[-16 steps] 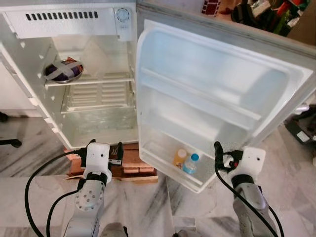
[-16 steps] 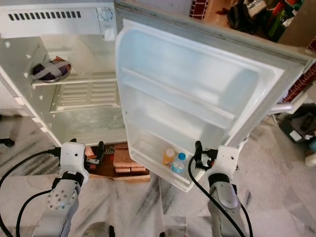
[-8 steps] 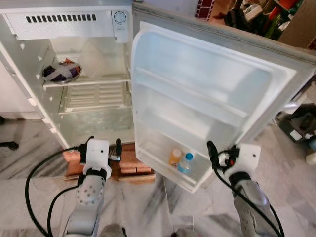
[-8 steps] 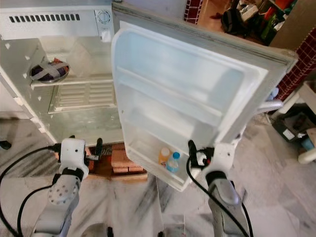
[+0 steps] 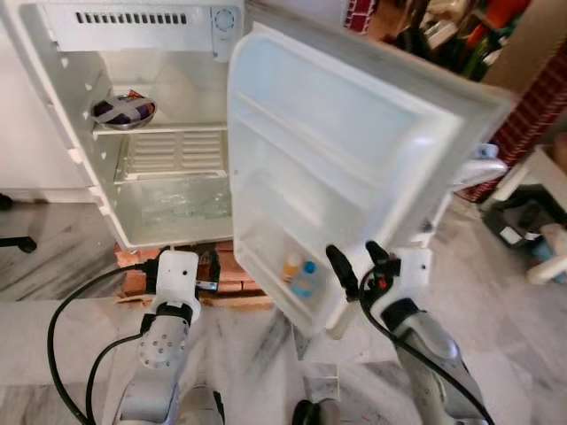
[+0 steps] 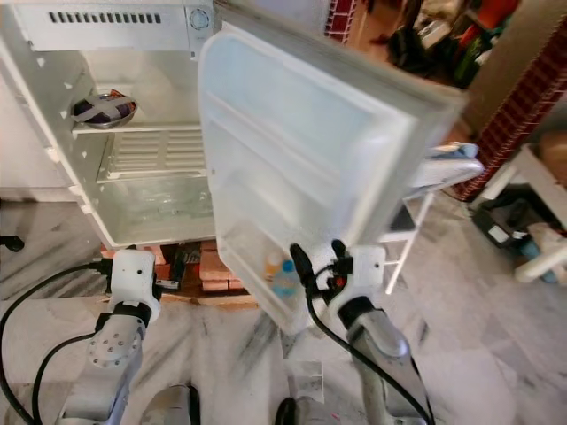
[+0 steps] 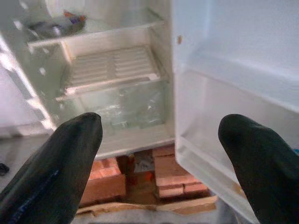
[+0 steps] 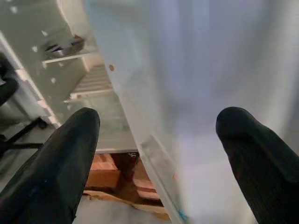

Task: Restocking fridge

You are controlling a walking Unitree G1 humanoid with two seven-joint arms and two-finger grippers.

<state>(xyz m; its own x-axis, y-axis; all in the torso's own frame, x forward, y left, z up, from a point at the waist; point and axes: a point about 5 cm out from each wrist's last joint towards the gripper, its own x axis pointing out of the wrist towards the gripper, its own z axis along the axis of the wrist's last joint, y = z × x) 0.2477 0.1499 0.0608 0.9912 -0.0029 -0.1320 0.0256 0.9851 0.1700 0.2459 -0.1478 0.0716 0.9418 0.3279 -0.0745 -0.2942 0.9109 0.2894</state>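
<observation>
Fingers of the right gripper (image 5: 356, 262) were spread wide, empty, just beside the fridge door's (image 5: 354, 150) lower edge. Left gripper (image 7: 159, 154) likewise gaped empty before the open fridge (image 5: 159, 199). Two bottles (image 5: 299, 273) stood in the door's bottom bin.

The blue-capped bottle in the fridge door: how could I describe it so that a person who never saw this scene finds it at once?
Start at the open white fridge door and go down to its lowest door shelf, near the right gripper. Two small bottles stand there side by side. The blue-capped bottle is clear with a blue cap, while its neighbour, the orange bottle, is orange with a pale cap.
</observation>
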